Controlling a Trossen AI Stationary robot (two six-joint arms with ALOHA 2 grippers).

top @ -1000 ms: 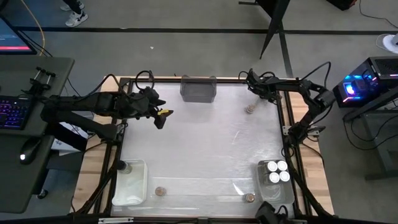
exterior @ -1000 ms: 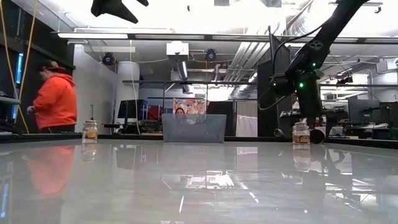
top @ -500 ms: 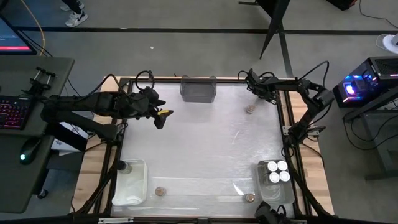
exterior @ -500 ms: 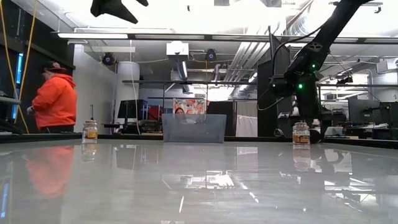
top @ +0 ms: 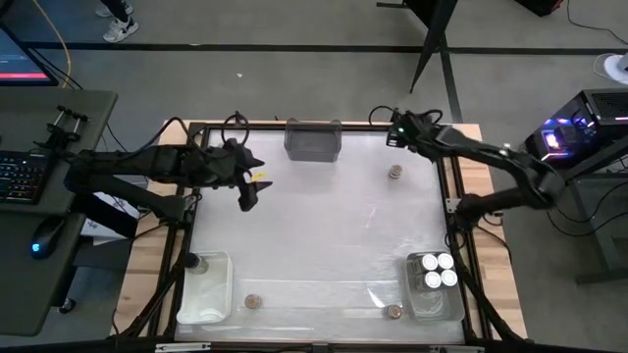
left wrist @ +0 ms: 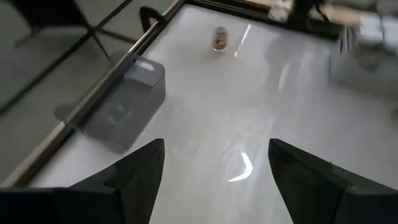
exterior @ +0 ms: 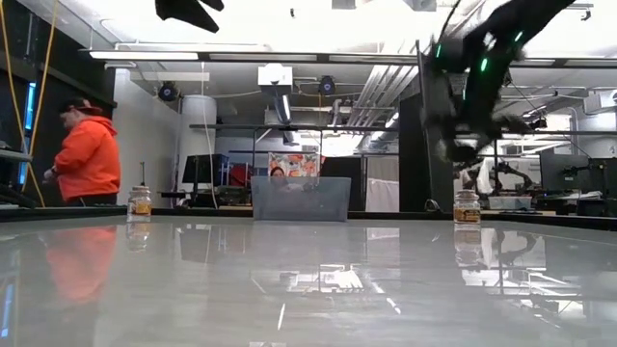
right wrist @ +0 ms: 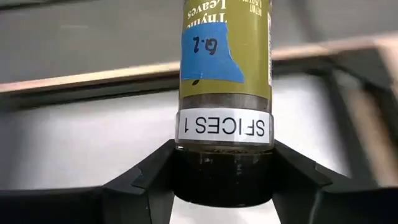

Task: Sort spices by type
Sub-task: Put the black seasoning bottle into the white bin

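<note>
Right wrist view says it best: a spice jar (right wrist: 225, 93) with an olive label, a blue tape patch and a white "SPICES 1" band (read upside down) is pinched at its dark lid end between the right gripper (right wrist: 224, 177) fingers, lifted near the table's far right corner. Just beside it on the table, another jar (top: 394, 173) is left standing. A grey bin (top: 313, 139) is parked at the far edge. White-lidded jars (top: 437, 272) are grouped in the clear bin (top: 432, 304) near the right front corner. The left gripper (top: 249, 188) is held above the table's left side, fingers spread wide, nothing between them.
</note>
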